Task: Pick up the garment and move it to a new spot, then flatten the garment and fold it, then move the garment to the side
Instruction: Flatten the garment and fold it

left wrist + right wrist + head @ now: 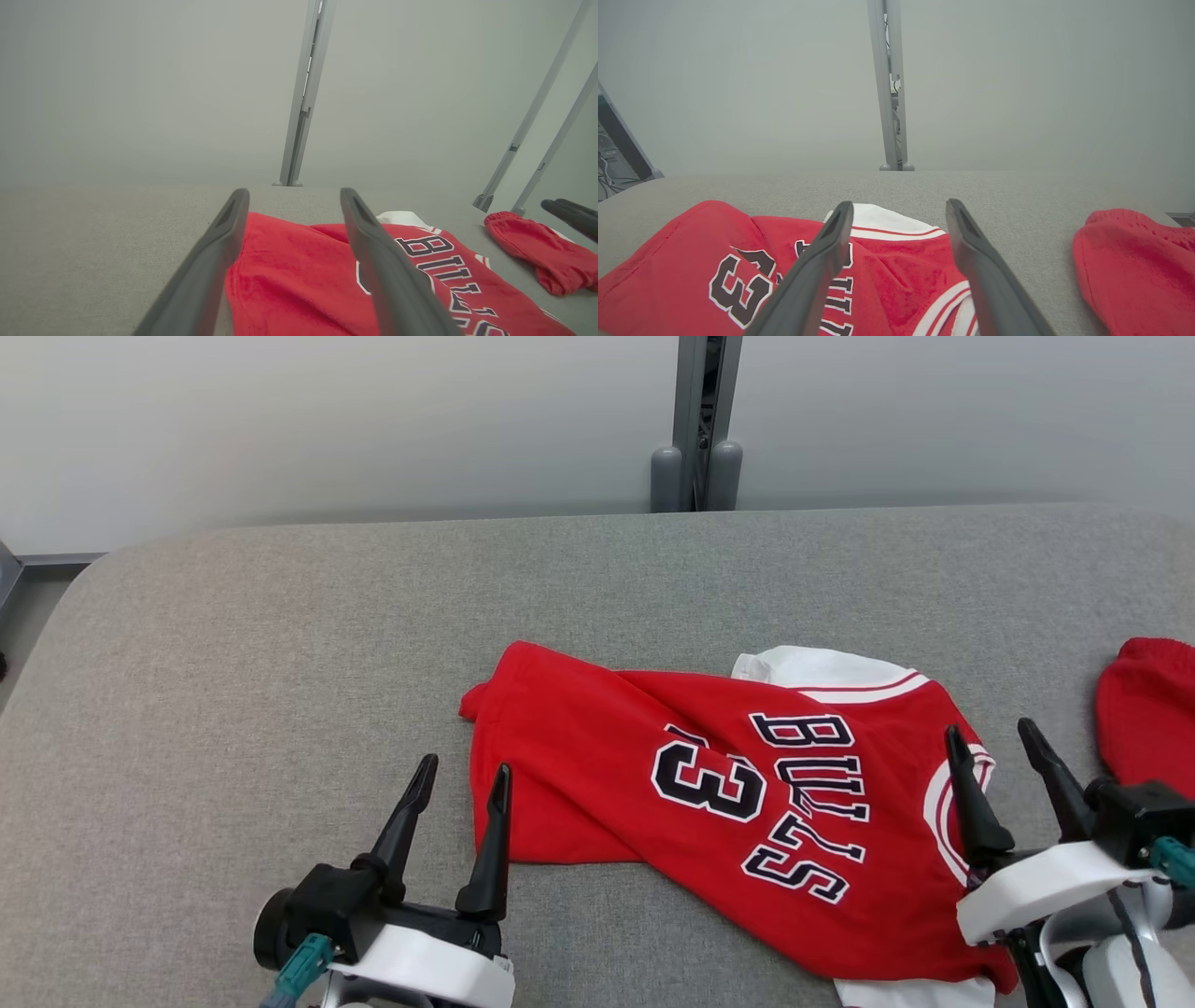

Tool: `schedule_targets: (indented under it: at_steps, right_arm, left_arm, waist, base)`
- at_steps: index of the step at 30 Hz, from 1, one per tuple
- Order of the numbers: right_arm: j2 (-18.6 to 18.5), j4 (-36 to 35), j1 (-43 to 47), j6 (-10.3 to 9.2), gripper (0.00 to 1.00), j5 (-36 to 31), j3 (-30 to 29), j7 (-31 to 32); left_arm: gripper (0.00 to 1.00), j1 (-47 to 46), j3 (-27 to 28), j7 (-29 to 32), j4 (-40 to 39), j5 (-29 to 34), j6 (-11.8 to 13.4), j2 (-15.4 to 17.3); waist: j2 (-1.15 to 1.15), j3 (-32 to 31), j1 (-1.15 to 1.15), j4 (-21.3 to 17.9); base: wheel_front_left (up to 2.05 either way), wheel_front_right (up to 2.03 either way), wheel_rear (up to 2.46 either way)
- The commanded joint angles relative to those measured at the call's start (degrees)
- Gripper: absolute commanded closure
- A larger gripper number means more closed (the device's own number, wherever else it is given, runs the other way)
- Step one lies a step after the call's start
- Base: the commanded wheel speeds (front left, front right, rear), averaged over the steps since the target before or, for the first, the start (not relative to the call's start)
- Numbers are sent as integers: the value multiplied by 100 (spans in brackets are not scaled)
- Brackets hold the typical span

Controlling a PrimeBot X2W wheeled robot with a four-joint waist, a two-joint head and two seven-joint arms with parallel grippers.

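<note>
The garment is a red jersey with white trim, "BULLS" and a 3 in black. It lies crumpled on the grey table, right of centre. My left gripper stands open at the jersey's left edge, its right finger over the red cloth. In the left wrist view the jersey shows between the open fingers. My right gripper is open above the jersey's right edge with nothing between its fingers. In the right wrist view the jersey's white collar band lies between the fingers.
A second red cloth lies at the table's right edge, also seen as a red cloth and a red bundle in the wrist views. A grey post stands behind the table against a pale wall.
</note>
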Motion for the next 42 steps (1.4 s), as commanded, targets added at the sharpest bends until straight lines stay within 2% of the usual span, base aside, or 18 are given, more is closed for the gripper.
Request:
schedule_targets:
  at_steps: [1, 8, 19, 28, 42]
  right_arm:
    - [54, 173, 35, 1, 0, -32, -30, -129]
    - [212, 722, -50, 1, 0, -64, -92, -464]
    - [183, 804, -167, 1, 0, -42, -100, -610]
    - [214, 720, -208, 1, 0, -10, 37, -611]
    - [238, 638, -390, 1, 0, 32, 129, -672]
  left_arm:
    - [0, -71, -10, -20, 62, 18, -2, 21]
    - [0, -60, -141, -20, 587, -90, -97, 21]
    - [0, -34, -217, -20, 869, -166, -100, 22]
    - [0, -435, -663, -21, 2408, -153, -311, 23]
    - [0, -1681, -946, 12, 4322, -178, -102, 25]
  waist:
    - [0, -2, 0, -7]
    - [0, -30, 0, -52]
    - [0, -81, 0, -22]
    - [0, 9, 0, -56]
    - [0, 385, 0, -251]
  base:
    - [0, 0, 0]
    - [0, 0, 0]
    - [0, 0, 0]
    - [0, 0, 0]
    - [0, 0, 0]
